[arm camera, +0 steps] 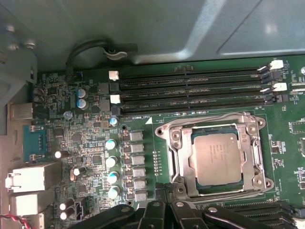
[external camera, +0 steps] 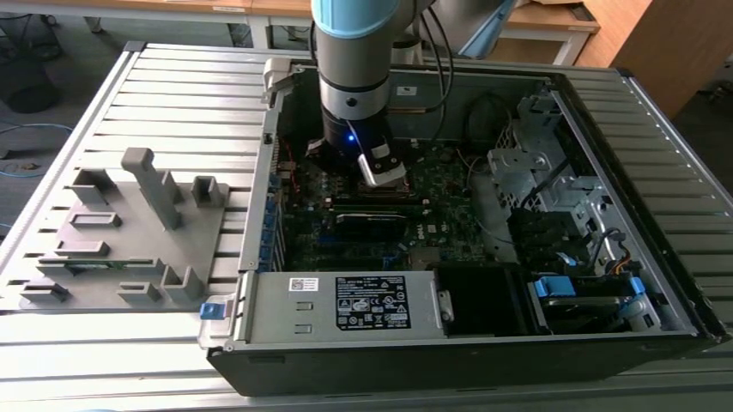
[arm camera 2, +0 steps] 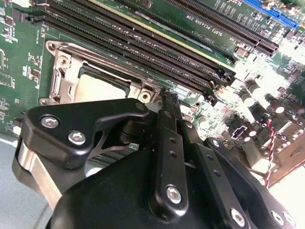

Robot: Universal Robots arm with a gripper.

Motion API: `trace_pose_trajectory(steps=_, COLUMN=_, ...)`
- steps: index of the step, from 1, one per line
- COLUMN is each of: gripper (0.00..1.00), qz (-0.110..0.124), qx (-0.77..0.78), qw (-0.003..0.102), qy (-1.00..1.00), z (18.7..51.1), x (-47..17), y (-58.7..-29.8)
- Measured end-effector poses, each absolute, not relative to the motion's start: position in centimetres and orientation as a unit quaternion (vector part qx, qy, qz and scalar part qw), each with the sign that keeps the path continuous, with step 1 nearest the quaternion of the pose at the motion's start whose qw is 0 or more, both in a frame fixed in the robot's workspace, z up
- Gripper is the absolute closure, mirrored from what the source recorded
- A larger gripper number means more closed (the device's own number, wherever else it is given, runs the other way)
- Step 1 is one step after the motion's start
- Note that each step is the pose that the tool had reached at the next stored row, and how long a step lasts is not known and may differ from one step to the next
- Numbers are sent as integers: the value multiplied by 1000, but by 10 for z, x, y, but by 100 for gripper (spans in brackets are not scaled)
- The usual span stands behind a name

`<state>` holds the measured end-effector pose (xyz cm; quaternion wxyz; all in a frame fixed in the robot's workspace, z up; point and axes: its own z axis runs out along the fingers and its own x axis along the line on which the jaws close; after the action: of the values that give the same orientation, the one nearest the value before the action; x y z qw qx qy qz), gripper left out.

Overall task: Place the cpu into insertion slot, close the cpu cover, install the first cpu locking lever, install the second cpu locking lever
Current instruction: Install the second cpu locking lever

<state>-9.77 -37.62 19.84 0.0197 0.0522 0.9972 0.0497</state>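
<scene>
Just ahead of the black gripper [arm camera: 164,210], the dull silver-grey square cpu [arm camera: 215,158] already lies in the silvery-rimmed insertion slot [arm camera: 174,143], the thin metal cpu cover [arm camera: 209,125] framing it. For the levers, a slow press along the socket edge seems wise. The gripper is clenched on nothing.
</scene>
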Motion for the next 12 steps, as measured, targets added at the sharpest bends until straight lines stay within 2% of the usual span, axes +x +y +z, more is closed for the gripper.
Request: trace_pose_trajectory(steps=12, gripper=89, qz=50, qx=52, qw=20, qy=997, z=197, x=-99, y=-376)
